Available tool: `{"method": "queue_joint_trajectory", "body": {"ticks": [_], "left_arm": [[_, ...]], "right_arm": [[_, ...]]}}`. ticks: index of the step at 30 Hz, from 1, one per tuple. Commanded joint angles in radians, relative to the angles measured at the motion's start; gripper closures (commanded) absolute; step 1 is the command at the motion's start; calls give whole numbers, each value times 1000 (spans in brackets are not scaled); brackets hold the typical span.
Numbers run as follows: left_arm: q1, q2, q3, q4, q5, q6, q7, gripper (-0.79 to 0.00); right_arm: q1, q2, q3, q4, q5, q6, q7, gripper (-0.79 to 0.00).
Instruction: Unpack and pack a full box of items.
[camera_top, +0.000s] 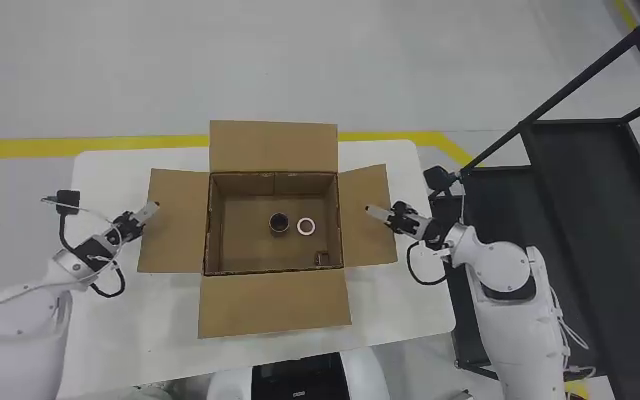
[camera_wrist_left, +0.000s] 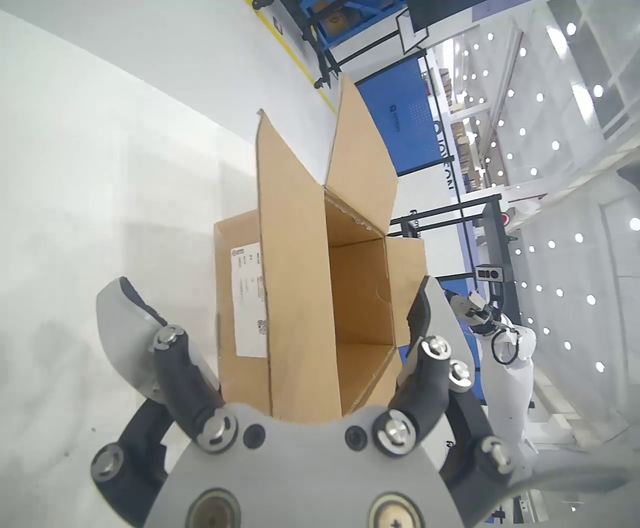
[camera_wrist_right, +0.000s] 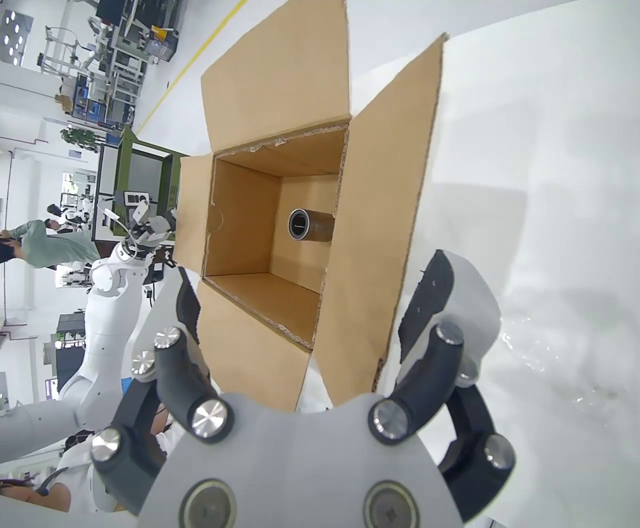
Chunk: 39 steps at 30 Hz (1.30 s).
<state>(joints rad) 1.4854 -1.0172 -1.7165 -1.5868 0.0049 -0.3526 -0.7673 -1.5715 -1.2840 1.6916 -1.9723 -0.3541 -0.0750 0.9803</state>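
The box (camera_top: 272, 147) stands open in the middle of the table (camera_top: 110, 170), with all four flaps spread out. On its floor are a dark cylinder (camera_top: 280, 223), a pale ring (camera_top: 307, 228) just beside it, and a small dark piece (camera_top: 322, 258) near the right wall. I judge that the unpacking is finished and the packing is done.

The left gripper (camera_top: 148, 211) hangs at the outer edge of the left flap and the right gripper (camera_top: 374, 212) at the right flap. Both have fingers spread wide and hold nothing. The walls are deep, so a reach should probably come from above, where the opening is wide.
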Motion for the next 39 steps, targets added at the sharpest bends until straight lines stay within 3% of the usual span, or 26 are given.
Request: {"method": "queue_joint_trajectory", "body": {"ticks": [1,7,16,26,39], "left_arm": [[-13,-1,13,-21,0,-32,9,-785],[-38,-1,9,-102,-68,-53,25,-785],[-143,1,115,-158,-214,-7,-145,-785],[-286,-20,336,6,-201,-31,-199,-785],[-408,-27,477,143,-109,-51,-370,-785]], "right_arm": [[4,3,-10,-9,3,-1,7,-785],[24,9,-62,-38,11,-7,23,-785],[94,12,-208,2,17,-9,33,-785],[191,8,-392,124,12,-11,39,-785],[241,16,-452,196,-13,10,25,-785]]}}
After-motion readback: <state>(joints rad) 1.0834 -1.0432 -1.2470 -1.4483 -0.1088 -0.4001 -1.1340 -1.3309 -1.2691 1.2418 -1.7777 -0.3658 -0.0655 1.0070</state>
